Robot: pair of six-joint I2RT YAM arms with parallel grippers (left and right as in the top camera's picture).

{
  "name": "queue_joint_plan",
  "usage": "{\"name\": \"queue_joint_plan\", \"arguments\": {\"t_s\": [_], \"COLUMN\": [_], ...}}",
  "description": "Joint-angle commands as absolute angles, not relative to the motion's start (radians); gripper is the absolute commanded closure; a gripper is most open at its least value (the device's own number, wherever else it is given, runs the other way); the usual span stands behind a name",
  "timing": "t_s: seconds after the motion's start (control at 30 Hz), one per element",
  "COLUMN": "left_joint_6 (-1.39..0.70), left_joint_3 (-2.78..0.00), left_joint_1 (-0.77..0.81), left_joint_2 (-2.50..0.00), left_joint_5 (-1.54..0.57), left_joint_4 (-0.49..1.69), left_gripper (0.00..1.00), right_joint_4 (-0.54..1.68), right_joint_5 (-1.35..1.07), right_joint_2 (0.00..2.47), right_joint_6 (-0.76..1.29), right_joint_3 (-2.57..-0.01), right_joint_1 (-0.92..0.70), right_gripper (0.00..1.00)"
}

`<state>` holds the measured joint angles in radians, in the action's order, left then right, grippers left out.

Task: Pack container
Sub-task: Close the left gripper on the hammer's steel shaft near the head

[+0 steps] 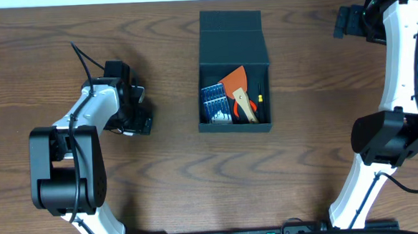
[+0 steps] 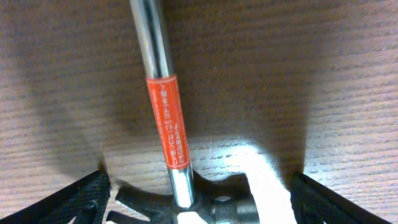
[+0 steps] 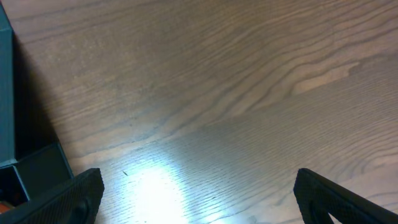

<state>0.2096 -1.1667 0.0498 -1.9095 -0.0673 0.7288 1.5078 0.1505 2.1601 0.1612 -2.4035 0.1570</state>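
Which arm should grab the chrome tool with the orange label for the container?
Left. The left pincer, open, sits directly over the chrome tool, jaws either side. The right pincer, also open, faces only bare table beside the container.

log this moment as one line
left gripper open over chrome shaft with orange label on table | right gripper open above table | container open, tools inside

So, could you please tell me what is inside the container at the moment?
Inside the container lie a blue ridged piece, an orange triangular blade, a tan-handled tool and a thin black stick. They overlap, so anything beneath them is hidden.
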Motion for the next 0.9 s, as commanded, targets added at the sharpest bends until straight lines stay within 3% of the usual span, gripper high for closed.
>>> {"name": "queue_joint_plan", "arguments": {"t_s": [0.0, 0.87], "left_joint_6": [0.197, 0.178], "left_joint_3": [-1.164, -1.164], "left_joint_1": [0.049, 0.049], "left_joint_2": [-1.947, -1.947], "left_joint_5": [-0.067, -0.041], "left_joint_4": [0.747, 0.758], "left_gripper": [0.08, 0.08], "right_joint_4": [1.511, 1.511], "right_joint_5": [0.157, 0.157], "right_joint_2": [2.151, 2.151], "right_joint_6": [0.175, 0.175], "right_joint_3": [-2.421, -2.421], "right_joint_1": [0.157, 0.157], "right_gripper": [0.01, 0.01]}}
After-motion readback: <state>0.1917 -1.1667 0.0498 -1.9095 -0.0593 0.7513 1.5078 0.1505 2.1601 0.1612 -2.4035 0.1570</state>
